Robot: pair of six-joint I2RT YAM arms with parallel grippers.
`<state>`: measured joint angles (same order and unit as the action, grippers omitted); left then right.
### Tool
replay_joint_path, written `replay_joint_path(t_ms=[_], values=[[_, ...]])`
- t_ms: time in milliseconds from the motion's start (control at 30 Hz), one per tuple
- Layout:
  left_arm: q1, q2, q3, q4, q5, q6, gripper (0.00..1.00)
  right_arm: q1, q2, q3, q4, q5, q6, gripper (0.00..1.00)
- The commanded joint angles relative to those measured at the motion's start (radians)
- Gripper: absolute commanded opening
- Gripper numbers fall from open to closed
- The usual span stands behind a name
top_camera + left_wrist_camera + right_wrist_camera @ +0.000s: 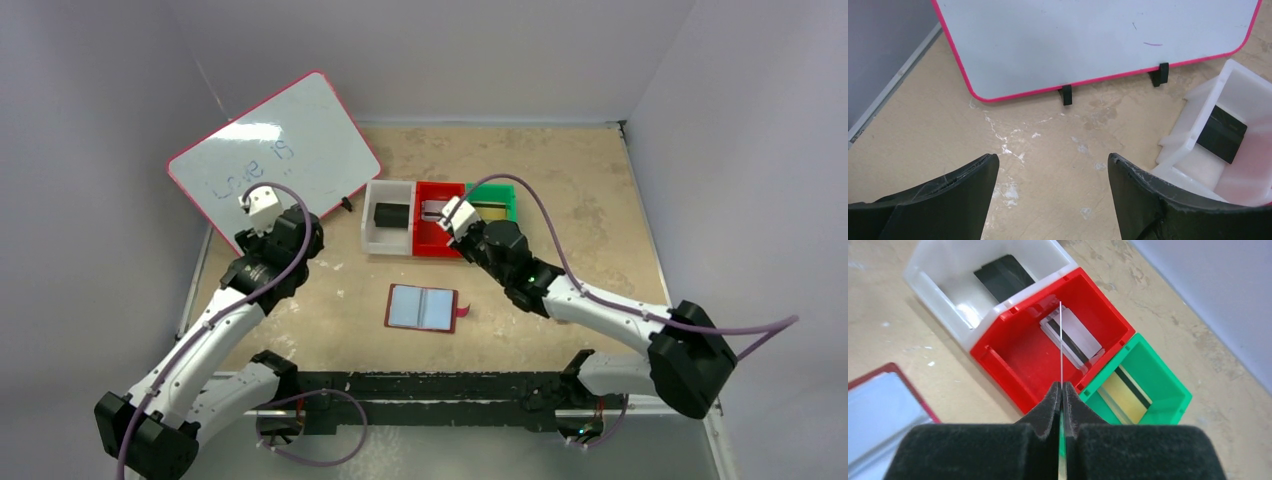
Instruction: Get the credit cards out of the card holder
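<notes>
A credit card (1060,340) is clamped in the right gripper (1061,388) over the red bin (998,371), release due; left gripper (1053,165) spread, empty.

Top camera sits high behind the robot, looking down and forward over the whole worktop (560,170), far enough back to catch the whiteboard (275,140) and every bin. Left wrist camera rides low and close, peering forward past the left hand (1053,159) at the whiteboard's foot and the white bin (1193,127). Right wrist camera hangs close, tilted down past the right hand (1061,388) onto the red bin (1020,365), the green bin (1168,385) and a corner of the card holder (883,410). All three share the white bin.
</notes>
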<state>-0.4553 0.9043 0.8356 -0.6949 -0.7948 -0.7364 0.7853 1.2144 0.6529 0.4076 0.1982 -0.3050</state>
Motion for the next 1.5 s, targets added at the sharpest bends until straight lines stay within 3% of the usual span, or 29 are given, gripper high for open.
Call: replay_joint_path(t_ms=[0, 733, 967, 1467], values=[[0.005, 0.014, 0.009, 0.016, 0.050, 0.027, 0.80, -0.001, 0.068, 0.090, -0.013, 0.065, -0.180, 0.00], [0.004, -0.073, 0.022, 0.010, -0.003, 0.024, 0.85, -0.043, 0.456, 0.399, -0.199, 0.032, -0.520, 0.00], [0.006, -0.081, 0.019, 0.004, -0.018, 0.022, 0.85, -0.097, 0.553, 0.507, -0.286, 0.009, -0.526, 0.00], [0.006, -0.065, 0.020, -0.002, -0.019, 0.026, 0.85, -0.115, 0.708, 0.644, -0.294, 0.070, -0.556, 0.00]])
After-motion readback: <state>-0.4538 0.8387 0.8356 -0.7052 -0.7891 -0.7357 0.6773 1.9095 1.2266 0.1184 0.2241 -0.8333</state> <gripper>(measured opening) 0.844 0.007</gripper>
